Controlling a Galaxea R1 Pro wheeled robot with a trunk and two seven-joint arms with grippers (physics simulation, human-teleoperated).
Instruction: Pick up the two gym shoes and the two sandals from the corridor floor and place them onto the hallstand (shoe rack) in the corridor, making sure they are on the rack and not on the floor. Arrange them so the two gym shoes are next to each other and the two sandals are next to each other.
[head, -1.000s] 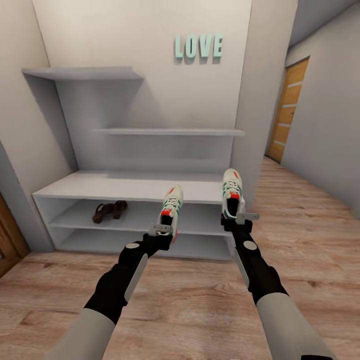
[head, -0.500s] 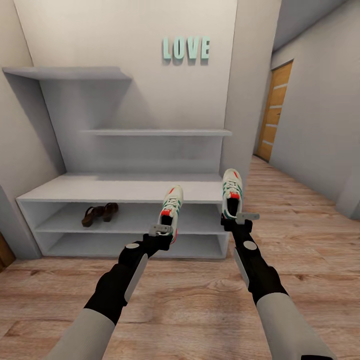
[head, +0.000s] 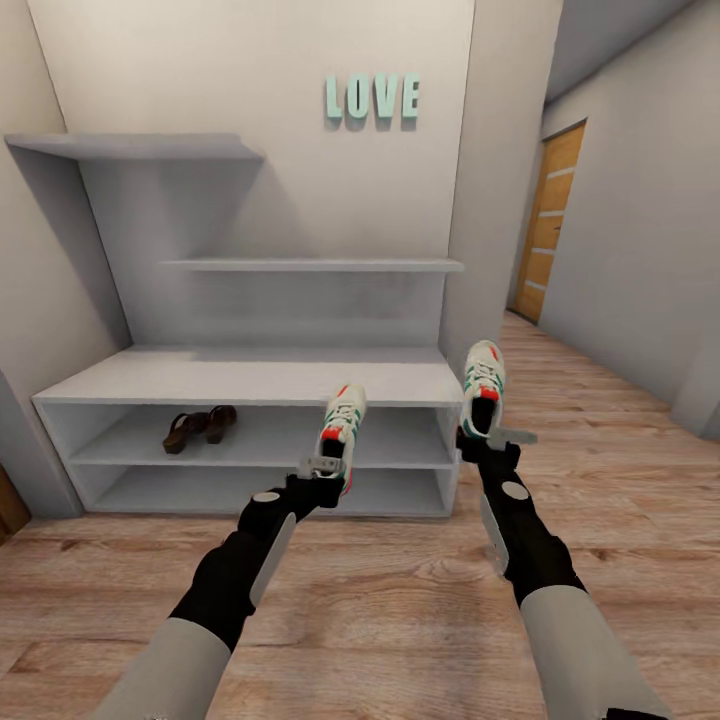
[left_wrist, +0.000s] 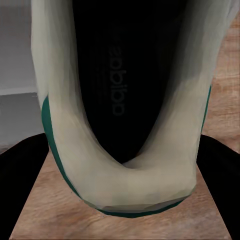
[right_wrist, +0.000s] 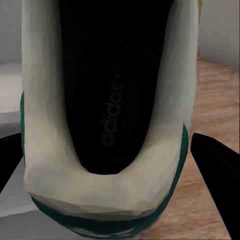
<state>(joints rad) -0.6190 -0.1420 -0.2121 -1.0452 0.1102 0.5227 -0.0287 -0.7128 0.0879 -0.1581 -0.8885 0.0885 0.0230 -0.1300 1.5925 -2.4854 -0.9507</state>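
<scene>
You hold one sneaker in each gripper, both clear of the floor (head: 380, 590) and short of the shoe rack (head: 250, 378). The left gripper (head: 322, 472) is clamped on the heel of the left sneaker (head: 340, 425), toe pointing up and toward the rack; the right gripper (head: 492, 440) grips the right sneaker (head: 484, 388) the same way. In each wrist view the heel collar sits between the dark fingers: left sneaker (left_wrist: 125, 150), right sneaker (right_wrist: 105, 165). How wide the jaws stand is hidden by the shoes, though they look closed snugly on the heels. Holding by the heel keeps the soles free, so each shoe can likely be set down flat.

The two brown sandals (head: 198, 427) already sit side by side on the rack's middle shelf, toward its left end. That placement leaves the right half of that shelf open, and the whole bench top bare.

Edges to watch:
- The left sneaker hangs in front of the rack's front edge, right of the sandals.
- The right sneaker hangs past the rack's right end, over the floor by the wall corner. You would probably need to bring it leftward before lowering.
- The bench top has free height above it up to the lower wall shelf (head: 310, 265); the middle shelf opening is lower and tighter for upright shoes.
</scene>
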